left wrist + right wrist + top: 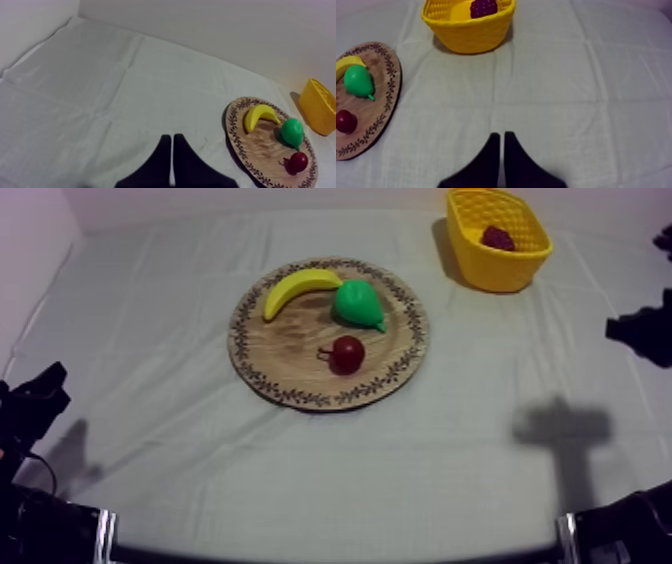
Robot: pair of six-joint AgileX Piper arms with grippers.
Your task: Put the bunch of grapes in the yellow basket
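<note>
Three toy fruits are lying on the round wooden board (pixel 290 368): a banana (pixel 298 288) at eleven o'clock, a pear (pixel 357 304) at one o'clock, and a small red fruit (pixel 347 354) near five o'clock. The bunch of grapes (pixel 497 237) is sitting inside the yellow basket (pixel 498 274), which is standing at the board's two o'clock, well apart from it. The bunch is showing as a dark purple-red, knobbly cluster below the rim. On this evidence the placing is judged done. The left gripper (pixel 171 137) and the right gripper (pixel 502 135) are each pressing their fingers together into a narrow wedge, holding nothing, over bare cloth (pixel 150 338). The left one is presumably parked clear because nothing needs carrying.
</note>
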